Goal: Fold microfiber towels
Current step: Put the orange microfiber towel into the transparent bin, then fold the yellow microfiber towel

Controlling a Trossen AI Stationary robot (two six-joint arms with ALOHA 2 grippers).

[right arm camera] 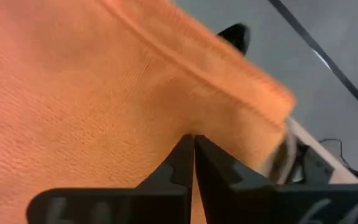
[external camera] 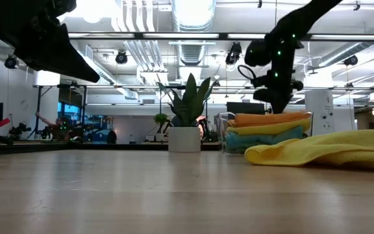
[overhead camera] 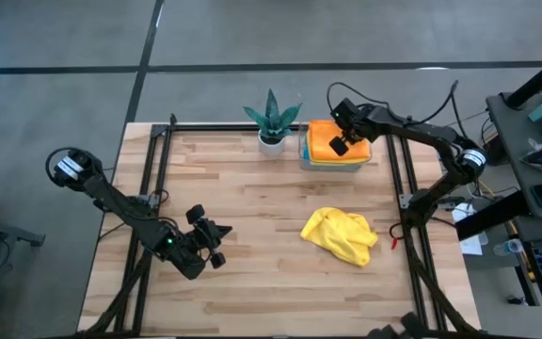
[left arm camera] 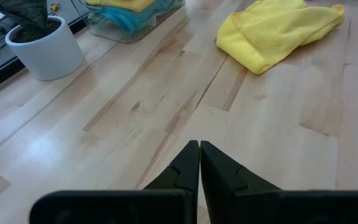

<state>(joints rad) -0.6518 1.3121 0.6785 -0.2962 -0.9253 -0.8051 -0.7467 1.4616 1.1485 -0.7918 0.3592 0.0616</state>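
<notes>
**Right tool over the tray stack; one yellow towel loose on the bench**

Landmark: the clear tray (overhead camera: pixel 333 166) at the far edge of the bench (overhead camera: pixel 252 273).

Nearest, well short of the tray and to its left in the high view, the left tool (overhead camera: pixel 216 245) waits well above bare wood, its fingers (left arm camera: pixel 188 163) pressed together on nothing.

To the right of that arm, in front of the tray, a crumpled yellow towel (overhead camera: pixel 342 234) lies unfolded in a loose heap.

In the tray, folded towels are stacked: orange towel (overhead camera: pixel 326 138) on top, a yellow layer (external camera: pixel 271 125) and a blue layer (external camera: pixel 265 136) beneath it. The right tool (overhead camera: pixel 341 143) sits directly on top of the orange towel, its fingers (right arm camera: pixel 185 163) pressed together; the wrist view does not show whether any cloth is caught between them.

Just beside the tray, to its left in the high view, stands the potted plant (overhead camera: pixel 272 122).

Risks, as judged:
- If a fold of the orange towel is snagged, a lift would likely drag it open or off the stack.
- Pressing down could shift the light tray toward the bench edge.
- A wide swing out risks the plant.
</notes>
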